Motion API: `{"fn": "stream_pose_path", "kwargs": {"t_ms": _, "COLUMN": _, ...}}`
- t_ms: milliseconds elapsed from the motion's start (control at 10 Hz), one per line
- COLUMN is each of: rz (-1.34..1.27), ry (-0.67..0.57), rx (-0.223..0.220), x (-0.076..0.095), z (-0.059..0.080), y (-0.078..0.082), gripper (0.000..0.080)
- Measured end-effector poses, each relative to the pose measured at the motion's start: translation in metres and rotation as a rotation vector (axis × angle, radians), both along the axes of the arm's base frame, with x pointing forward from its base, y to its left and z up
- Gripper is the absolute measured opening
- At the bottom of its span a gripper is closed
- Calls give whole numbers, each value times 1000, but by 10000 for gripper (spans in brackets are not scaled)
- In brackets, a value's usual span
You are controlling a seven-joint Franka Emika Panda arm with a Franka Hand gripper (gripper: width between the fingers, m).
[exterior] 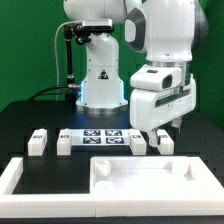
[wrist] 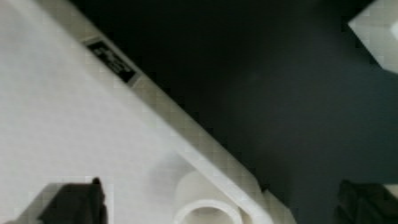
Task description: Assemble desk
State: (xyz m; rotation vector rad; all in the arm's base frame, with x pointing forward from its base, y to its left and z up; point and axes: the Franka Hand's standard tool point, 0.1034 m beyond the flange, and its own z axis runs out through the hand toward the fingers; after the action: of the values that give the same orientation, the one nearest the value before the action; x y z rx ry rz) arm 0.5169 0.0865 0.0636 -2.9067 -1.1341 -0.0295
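Pincer (exterior: 163, 128) (spread wide) hangs over tabletop (wrist: 71, 130).

No words, brand names or numbers can be read in either view. In the exterior view, a small triangular warning sign (exterior: 100, 76) stands on the white moulded robot base (exterior: 100, 95) at upper centre; its symbol is too small to make out. Below it, at mid-frame, the thin flat white marker board (exterior: 100, 138) carries four black-and-white square tags, patterns only. In the wrist view, the white plastic tabletop panel (wrist: 71, 120) bears one small black-and-white square tag (wrist: 116, 62), blurred, with no legible characters.
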Motion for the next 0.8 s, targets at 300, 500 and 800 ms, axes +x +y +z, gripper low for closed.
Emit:
{"fn": "stream_pose_path", "kwargs": {"t_ms": 300, "rz": -228, "ry": 16, "rx": 10, "x": -2, "z": -1, "y": 4, "gripper": 649}}
{"fn": "stream_pose_path", "kwargs": {"t_ms": 500, "rz": -484, "ry": 101, "rx": -5, "x": -20, "z": -5, "y": 20, "gripper": 649}}
{"fn": "stream_pose_path", "kwargs": {"t_ms": 800, "rz": -567, "ry": 128, "rx": -5, "x": -23, "z": -6, "y": 22, "gripper": 649}}
